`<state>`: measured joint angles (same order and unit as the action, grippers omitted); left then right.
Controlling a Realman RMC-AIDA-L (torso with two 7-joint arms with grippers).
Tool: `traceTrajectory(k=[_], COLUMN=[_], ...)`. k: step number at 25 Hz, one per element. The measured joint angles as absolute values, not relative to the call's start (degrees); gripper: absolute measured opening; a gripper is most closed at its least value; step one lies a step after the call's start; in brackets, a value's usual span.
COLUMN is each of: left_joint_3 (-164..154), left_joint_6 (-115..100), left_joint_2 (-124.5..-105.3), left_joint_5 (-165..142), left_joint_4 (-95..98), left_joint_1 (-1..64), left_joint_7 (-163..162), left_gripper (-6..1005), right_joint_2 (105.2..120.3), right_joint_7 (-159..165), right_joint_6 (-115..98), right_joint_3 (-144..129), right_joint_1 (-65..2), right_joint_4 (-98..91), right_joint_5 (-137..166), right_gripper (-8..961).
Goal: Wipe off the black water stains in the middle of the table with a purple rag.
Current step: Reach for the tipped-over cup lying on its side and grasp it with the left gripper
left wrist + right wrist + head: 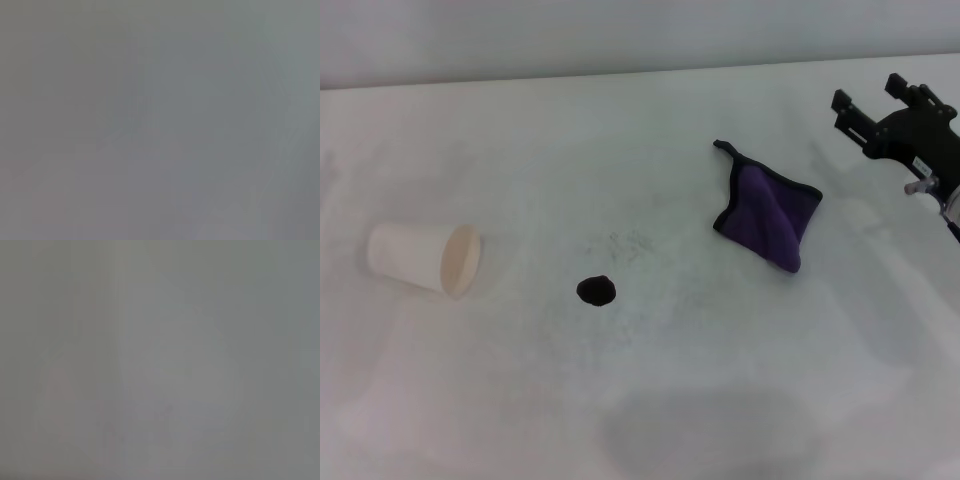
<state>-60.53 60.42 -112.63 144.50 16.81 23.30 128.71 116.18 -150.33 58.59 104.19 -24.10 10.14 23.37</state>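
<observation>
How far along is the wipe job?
Nothing done: the small round black water blot sits untouched on the white table. The folded purple rag lies unheld, apart from it. The right gripper is beyond the rag, empty and open. Left gripper unseen. Grasping and wiping remain.

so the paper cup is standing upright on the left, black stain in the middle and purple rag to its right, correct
Not quite. In the head view the paper cup lies tipped on its side on the table, not upright. The rest holds: the black stain is in the middle and the purple rag lies to its right.
</observation>
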Motion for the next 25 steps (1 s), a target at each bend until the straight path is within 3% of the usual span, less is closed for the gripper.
traceTrajectory(k=[7, 9, 16, 17, 22, 25], left_joint_3=[-60.8, -60.5, -60.2, -59.8, -54.3, -48.7], left_joint_6=[60.9, 63.6, 71.4, 74.4, 81.2, 87.5], left_joint_2=[-112.42, -109.44, -103.64, -102.01, -100.84, -101.35], left_joint_5=[134.0, 118.5, 101.9, 96.0, 85.3, 76.6], left_joint_4=[21.4, 25.9, 34.8, 39.3, 46.6, 51.5], left_joint_1=[22.7, 22.5, 21.5, 21.5, 21.7, 23.2], left_joint_7=[126.1, 117.6, 105.0, 101.3, 97.8, 97.5], left_gripper=[877, 877, 877, 877, 878, 878], right_joint_2=[116.19, 116.20, 116.19, 116.19, 116.19, 116.19], right_joint_7=[-150.3, -150.3, -150.4, -150.4, -150.4, -150.4], right_joint_6=[59.4, 59.4, 59.4, 59.4, 59.4, 59.6], right_joint_3=[101.3, 100.4, 99.6, 99.6, 99.1, 98.6], right_joint_1=[-23.8, -23.7, -23.8, -23.8, -24.2, -24.5], right_joint_4=[10.2, 10.2, 10.3, 10.3, 10.3, 10.3], right_joint_5=[23.6, 23.5, 23.3, 23.4, 23.6, 23.6], right_gripper=[816, 816, 816, 816, 816, 816])
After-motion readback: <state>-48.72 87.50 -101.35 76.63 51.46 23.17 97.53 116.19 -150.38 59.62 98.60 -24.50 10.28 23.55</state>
